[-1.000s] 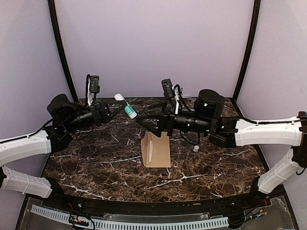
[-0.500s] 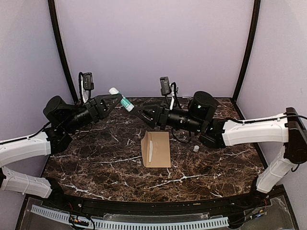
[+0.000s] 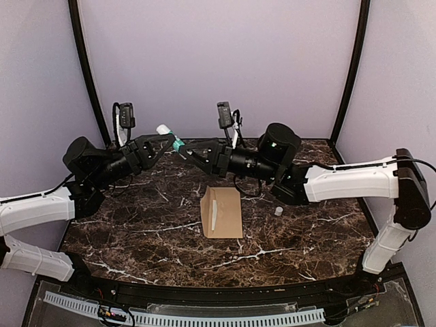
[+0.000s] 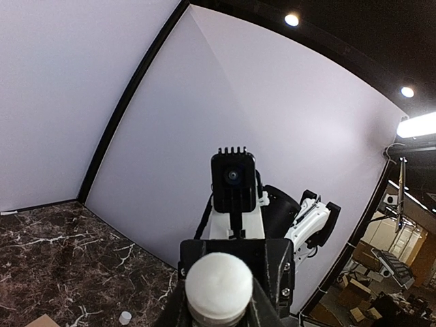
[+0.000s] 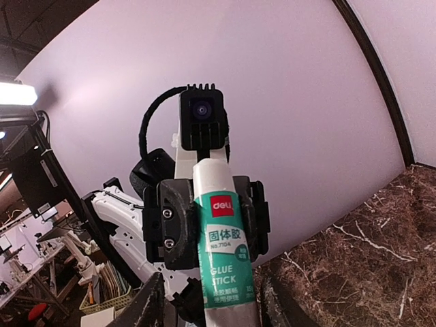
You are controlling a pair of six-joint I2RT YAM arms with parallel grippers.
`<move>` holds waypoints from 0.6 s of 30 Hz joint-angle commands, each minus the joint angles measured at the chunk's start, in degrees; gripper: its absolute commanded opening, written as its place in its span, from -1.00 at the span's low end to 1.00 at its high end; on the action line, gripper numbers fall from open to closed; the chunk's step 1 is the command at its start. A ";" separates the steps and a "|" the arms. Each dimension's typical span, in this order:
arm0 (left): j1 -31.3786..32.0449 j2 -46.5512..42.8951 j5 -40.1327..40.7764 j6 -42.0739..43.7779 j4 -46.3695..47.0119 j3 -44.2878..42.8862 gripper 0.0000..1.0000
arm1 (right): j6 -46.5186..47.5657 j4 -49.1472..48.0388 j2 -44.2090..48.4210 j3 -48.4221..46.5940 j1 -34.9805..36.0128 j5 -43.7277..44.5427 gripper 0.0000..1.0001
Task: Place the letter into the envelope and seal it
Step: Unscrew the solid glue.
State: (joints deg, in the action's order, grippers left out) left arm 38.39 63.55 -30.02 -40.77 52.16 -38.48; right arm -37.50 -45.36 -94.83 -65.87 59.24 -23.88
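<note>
Overhead view: envelope (image 3: 223,212) lies flat at mid-table (image 3: 136,218), well apart from both arms. The left gripper (image 3: 165,140) clamps a glue stick (image 3: 163,129) aloft, with the right gripper (image 3: 187,151) at its teal end.
Left wrist view: you see the stick's white end pinched in the left jaws.
Right wrist view: the right jaws flank the stick, but you cannot tell whether they grip it.
Judge the envelope light, thin and floppy; take it by an edge.

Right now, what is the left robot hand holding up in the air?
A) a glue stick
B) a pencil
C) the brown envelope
A: the left gripper is clamped on the glue stick, while the envelope lies flat on the table.
</note>
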 commanded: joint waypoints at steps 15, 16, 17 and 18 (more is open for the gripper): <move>-0.34 0.65 -1.31 -0.08 2.64 0.43 -1.00 | -0.62 -2.41 -1.12 -1.65 0.09 -0.51 -0.87; -0.34 0.59 -1.01 0.04 2.03 0.47 -1.00 | -0.58 -2.42 -0.95 -1.42 0.04 -0.22 -0.95; -0.34 0.43 -0.97 0.29 1.66 0.50 -1.00 | -0.32 -2.37 -0.62 -1.15 0.04 0.11 -1.00; -0.34 0.39 -0.97 0.36 1.04 0.51 -0.97 | -0.04 -2.17 -0.25 -0.90 0.06 0.54 -1.00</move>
State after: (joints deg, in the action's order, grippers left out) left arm 38.39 63.96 -30.98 -42.89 53.93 -38.46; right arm -37.15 -45.69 -96.25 -66.74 59.22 -25.47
